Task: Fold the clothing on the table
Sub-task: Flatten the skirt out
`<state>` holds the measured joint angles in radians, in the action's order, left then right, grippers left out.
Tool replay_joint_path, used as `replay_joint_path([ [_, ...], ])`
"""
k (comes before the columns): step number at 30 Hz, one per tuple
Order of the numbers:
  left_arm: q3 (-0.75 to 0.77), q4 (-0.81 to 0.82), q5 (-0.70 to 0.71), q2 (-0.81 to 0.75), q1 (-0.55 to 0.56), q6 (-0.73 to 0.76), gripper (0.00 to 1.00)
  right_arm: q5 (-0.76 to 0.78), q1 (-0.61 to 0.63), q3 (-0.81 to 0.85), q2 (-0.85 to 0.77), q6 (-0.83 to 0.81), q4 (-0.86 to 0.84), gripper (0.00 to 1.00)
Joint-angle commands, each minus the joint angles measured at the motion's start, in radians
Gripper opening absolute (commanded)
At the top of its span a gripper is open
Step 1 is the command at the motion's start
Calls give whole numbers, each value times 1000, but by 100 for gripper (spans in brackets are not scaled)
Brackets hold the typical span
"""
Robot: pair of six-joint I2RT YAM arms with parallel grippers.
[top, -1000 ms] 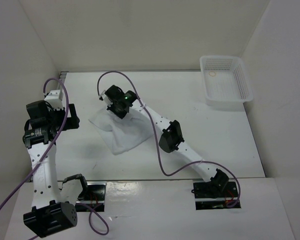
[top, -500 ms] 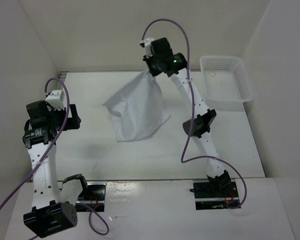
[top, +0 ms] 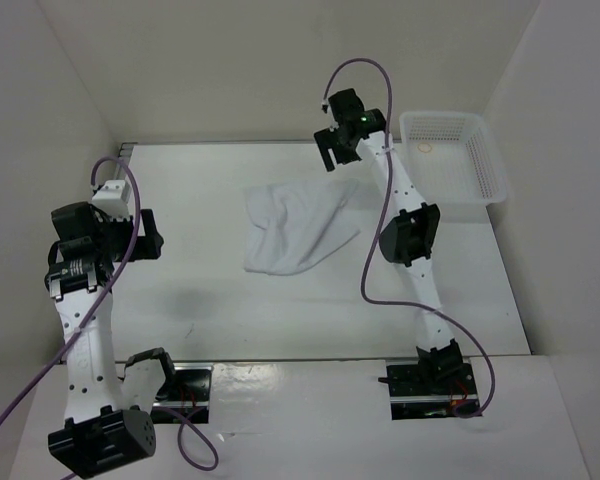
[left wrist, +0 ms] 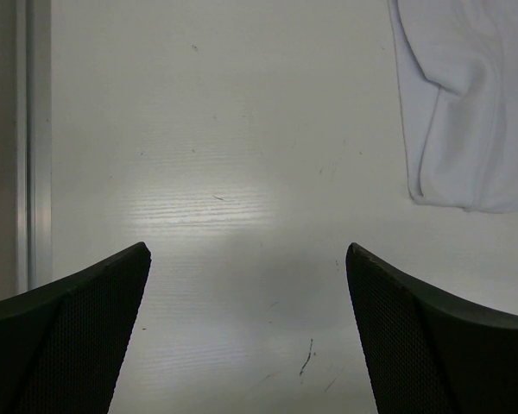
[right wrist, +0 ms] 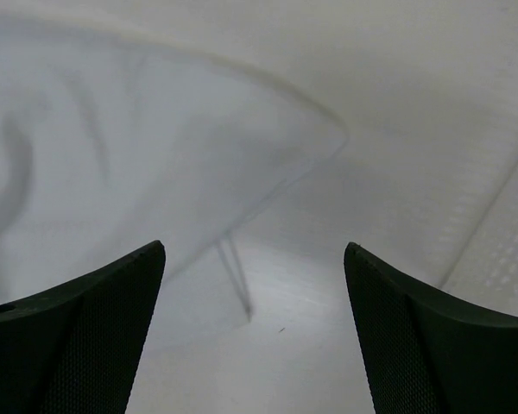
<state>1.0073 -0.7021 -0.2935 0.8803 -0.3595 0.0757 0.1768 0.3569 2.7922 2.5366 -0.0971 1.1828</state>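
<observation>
Clothing (top: 298,228) fell from now-spread R fingers (right wrist: 69,345) onto table (top: 200,190), lies crumpled; L fingers (left wrist: 60,336) spread wide too.

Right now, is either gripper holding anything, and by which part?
Nothing is held. The right gripper is open, clear of the clothing lying on the table; the left gripper is open too.

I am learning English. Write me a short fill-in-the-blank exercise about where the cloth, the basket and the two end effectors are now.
1. The right end effector is ___ and holds nothing.
2. The clothing lies crumpled on the table, held by ___ of the two end effectors.
3. The mesh basket stands at the table's far ___ corner.
Missing words: open; neither; right.
</observation>
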Motion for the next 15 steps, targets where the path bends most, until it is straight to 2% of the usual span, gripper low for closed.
replay_joint_path([
  [1, -9, 26, -27, -17, -7, 9, 100, -172, 153, -99, -198, -41, 72, 89],
  [3, -9, 26, -27, -26, -7, 9, 100, -134, 253, -198, -251, -52, 72, 89],
  [4, -9, 26, -16, -26, -7, 9, 100, -96, 360, -385, -289, -52, -13, 89],
  [6, -9, 26, -16, -35, -7, 9, 100, 71, 475, -666, -482, -61, -209, 89],
  [7, -9, 26, -16, -35, -7, 9, 100, 123, 590, -905, -546, -90, -391, 93],
  [8, -9, 26, -16, -44, -7, 9, 100, 166, 626, -975, -626, -101, -440, 96],
  [10, -9, 26, -28, -44, -7, 9, 100, 115, 631, -1008, -641, -57, -454, 96],
  [12, -9, 26, -29, -44, -7, 9, 100, -3, 555, -999, -631, -56, -434, 93],
  [15, -9, 16, -38, -33, -7, 18, 100, -13, 524, -1069, -619, -67, -462, 93],
])
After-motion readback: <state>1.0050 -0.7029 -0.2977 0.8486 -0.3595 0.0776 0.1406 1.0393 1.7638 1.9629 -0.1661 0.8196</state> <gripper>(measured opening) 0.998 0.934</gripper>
